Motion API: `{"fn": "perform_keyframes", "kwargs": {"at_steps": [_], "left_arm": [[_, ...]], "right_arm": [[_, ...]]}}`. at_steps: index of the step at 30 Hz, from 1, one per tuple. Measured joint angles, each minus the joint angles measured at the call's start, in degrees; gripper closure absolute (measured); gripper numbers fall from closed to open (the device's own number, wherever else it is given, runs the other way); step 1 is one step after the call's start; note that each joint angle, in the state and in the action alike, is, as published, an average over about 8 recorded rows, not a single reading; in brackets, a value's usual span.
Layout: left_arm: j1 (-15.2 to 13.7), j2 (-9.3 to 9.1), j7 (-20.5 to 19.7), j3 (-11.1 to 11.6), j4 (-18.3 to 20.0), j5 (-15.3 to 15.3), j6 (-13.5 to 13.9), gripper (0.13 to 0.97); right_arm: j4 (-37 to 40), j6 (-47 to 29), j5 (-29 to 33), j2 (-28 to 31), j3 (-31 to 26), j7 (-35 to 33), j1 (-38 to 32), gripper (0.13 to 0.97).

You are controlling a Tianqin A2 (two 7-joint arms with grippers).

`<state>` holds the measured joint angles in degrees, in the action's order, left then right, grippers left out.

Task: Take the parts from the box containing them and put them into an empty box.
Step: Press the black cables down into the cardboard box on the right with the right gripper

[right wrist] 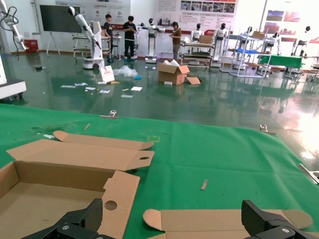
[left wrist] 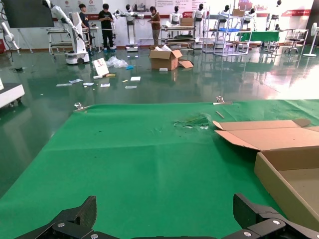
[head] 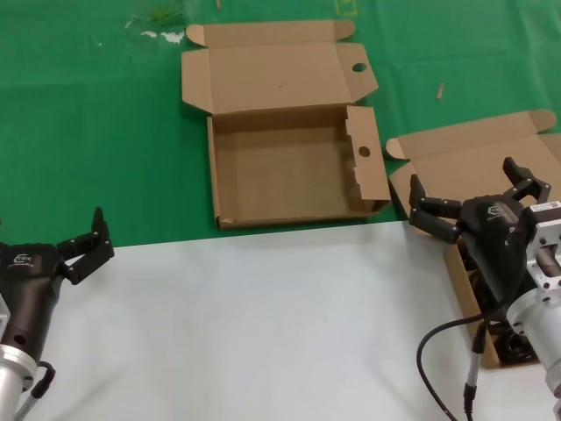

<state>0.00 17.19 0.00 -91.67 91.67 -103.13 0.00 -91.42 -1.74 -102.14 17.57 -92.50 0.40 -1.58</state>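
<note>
Head view, from the left: the left claw (head: 88, 246) sits idle over the white counter (head: 263, 316), fingers apart and holding nothing. Center, the empty box (head: 289, 167) lies open on the green cloth. At right, the right claw (head: 473, 197) hovers spread above the box containing them (head: 456, 162). The parts (head: 504, 338) are mostly hidden behind that arm; their count is unclear. Coiled rubber cords should be light, floppy and somewhat slick, so gripping across the bundled middle seems safest.

2 black grippers (head: 77, 248) (head: 473, 200) on silver wrists, black cable (head: 443, 351), screw-studded fingers (left wrist: 70, 225).
</note>
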Motion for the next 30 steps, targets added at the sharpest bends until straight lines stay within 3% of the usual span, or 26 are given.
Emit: {"fn": "perform_keyframes", "kwargs": {"at_steps": [18,30], "left_arm": [[0.0,0.0,0.0,0.0,0.0,0.0,0.0,0.132],[0.0,0.0,0.0,0.0,0.0,0.0,0.0,0.209]], "right_arm": [[0.0,0.0,0.0,0.0,0.0,0.0,0.0,0.129],[-0.2,-0.9,0.3,-0.8,1.3,-1.3,0.3,0.129]]}}
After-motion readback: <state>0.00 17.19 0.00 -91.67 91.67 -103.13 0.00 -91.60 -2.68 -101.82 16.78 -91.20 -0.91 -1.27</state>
